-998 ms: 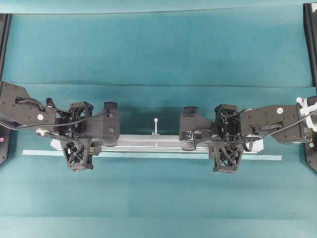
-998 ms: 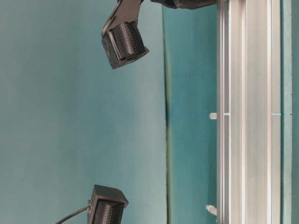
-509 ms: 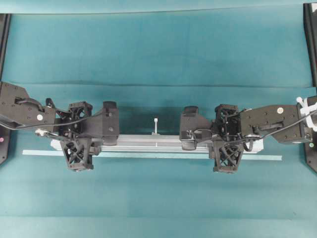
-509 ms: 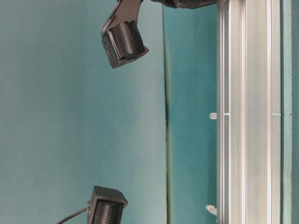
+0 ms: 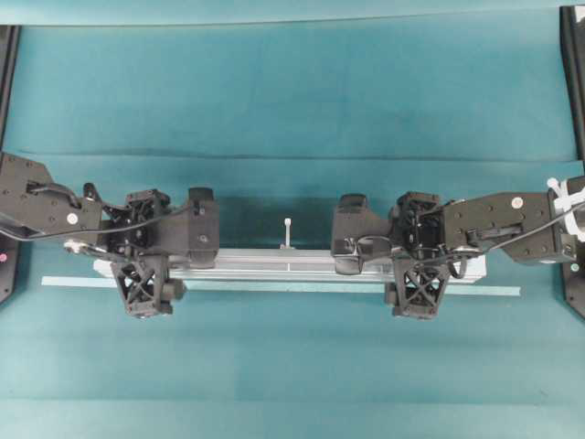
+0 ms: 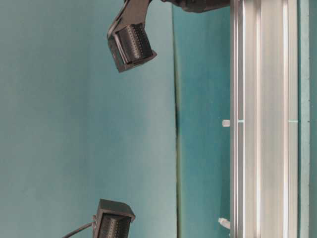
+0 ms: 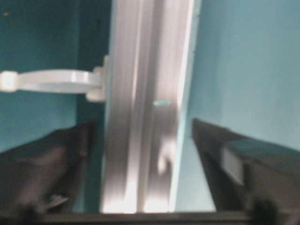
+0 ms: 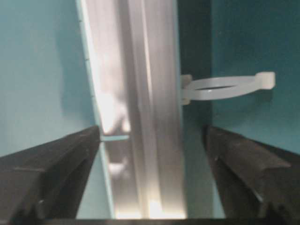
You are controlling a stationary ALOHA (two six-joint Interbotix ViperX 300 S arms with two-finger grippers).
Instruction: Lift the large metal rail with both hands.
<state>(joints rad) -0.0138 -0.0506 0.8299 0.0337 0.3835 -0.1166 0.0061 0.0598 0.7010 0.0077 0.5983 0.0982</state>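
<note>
The large metal rail [image 5: 288,264] is laid lengthwise across the teal table [image 5: 292,91], with a thin pale strip [image 5: 494,291] lying just beside its near edge and reaching past both ends. A white zip-tie tab [image 5: 287,230] is seen sticking out from the far side at the middle. The left gripper [image 7: 140,154] is set astride the rail near its left end, and its fingers [image 7: 51,159] are spread apart, clear of both sides. The right gripper [image 8: 150,159] is placed likewise near the right end, its fingers [image 8: 51,164] held wide with a gap to the rail on each side. Nothing is clamped by either gripper.
</note>
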